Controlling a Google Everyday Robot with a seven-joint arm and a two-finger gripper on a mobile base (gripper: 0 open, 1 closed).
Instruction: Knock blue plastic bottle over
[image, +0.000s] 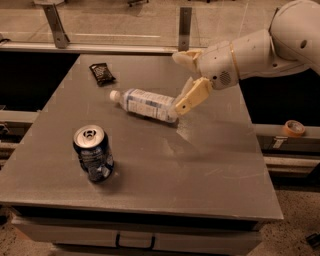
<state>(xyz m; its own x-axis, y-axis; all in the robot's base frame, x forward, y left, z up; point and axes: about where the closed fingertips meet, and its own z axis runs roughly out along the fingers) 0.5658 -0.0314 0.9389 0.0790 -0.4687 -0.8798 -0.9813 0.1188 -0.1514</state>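
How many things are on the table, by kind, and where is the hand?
Bottle: 1, lying on its side
Can: 1, upright
Packet: 1
Total: 3
The hand is open, above the table at the bottle's base end.

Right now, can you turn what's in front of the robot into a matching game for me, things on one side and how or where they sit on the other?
Things:
1. blue plastic bottle
2. soda can
3. dark snack packet
4. gripper

States:
A. standing upright, front left
B. lying on its side, in the middle
C. jaws open, right by the bottle's base end
D. lying flat, back left

Pairs: 1-B, 2-A, 3-D, 4-C
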